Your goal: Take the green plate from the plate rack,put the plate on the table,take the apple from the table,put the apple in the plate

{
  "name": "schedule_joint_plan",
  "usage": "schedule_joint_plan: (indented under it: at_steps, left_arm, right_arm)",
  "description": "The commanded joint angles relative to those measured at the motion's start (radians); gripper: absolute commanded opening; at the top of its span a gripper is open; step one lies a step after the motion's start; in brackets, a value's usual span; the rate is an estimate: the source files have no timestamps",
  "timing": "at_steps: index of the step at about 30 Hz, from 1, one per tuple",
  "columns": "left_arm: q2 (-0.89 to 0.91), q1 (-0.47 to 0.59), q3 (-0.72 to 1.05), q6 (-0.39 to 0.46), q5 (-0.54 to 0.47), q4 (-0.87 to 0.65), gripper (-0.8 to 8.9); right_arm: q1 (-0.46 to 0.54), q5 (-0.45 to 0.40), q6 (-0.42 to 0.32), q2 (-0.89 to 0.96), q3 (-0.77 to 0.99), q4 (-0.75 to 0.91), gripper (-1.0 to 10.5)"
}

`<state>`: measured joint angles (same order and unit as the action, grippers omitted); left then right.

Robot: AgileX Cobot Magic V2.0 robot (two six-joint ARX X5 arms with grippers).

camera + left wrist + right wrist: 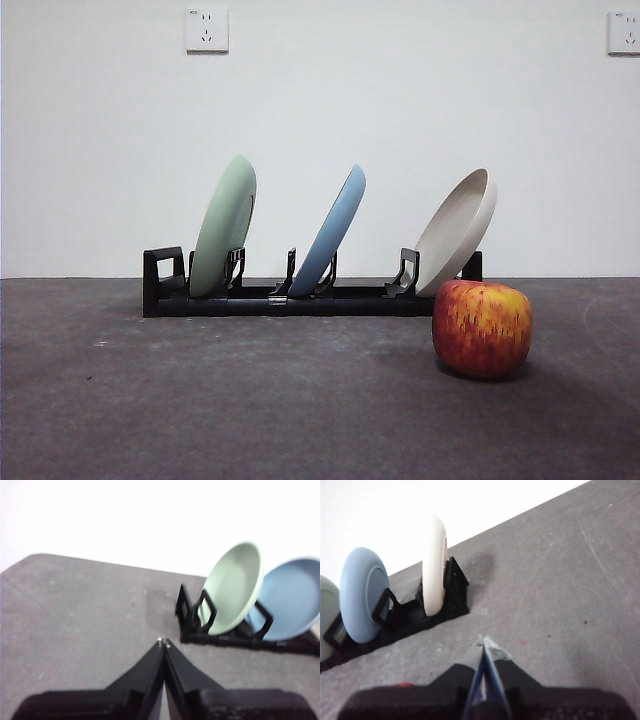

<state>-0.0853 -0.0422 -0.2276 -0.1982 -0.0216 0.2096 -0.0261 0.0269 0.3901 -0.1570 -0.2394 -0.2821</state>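
The pale sage-green round plate (224,228) leans upright in the end slot of the low black plastic plate rack (285,298), beside a light blue plate (331,233) and a cream-white dish (457,231). Both the left gripper (163,642) and the right gripper (482,641) hover clenched and empty. The left one should probably open wide and take the green rim from above, lifting straight to clear its neighbour. The dark grey matte table (200,400) lies open in front; the red, yellow-streaked apple (482,327) sits near the rack's far end.

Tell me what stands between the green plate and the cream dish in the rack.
The light blue plate, leaning in the middle slot between green plate and cream dish; front view shows it.
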Motion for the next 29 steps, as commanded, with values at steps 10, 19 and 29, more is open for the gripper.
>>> schedule_joint_plan:
  at_steps: [10,19,29]
  left_arm:
    - [-0.351,0.003,-0.364,-0.011,0.143,0.042,-0.06]
    - [-0.673,0.003,-0.622,0.027,0.374,0.229,-0.03]
    - [-0.89,0.002,-0.754,0.067,0.478,0.308,3.69]
  right_arm:
    - [-0.001,0.195,-0.096,-0.358,-0.351,0.001,-0.1]
    - [-0.001,0.445,-0.238,-0.641,-0.599,-0.116,0.0]
    - [-0.001,0.472,-0.257,-0.779,-0.681,-0.179,3.5]
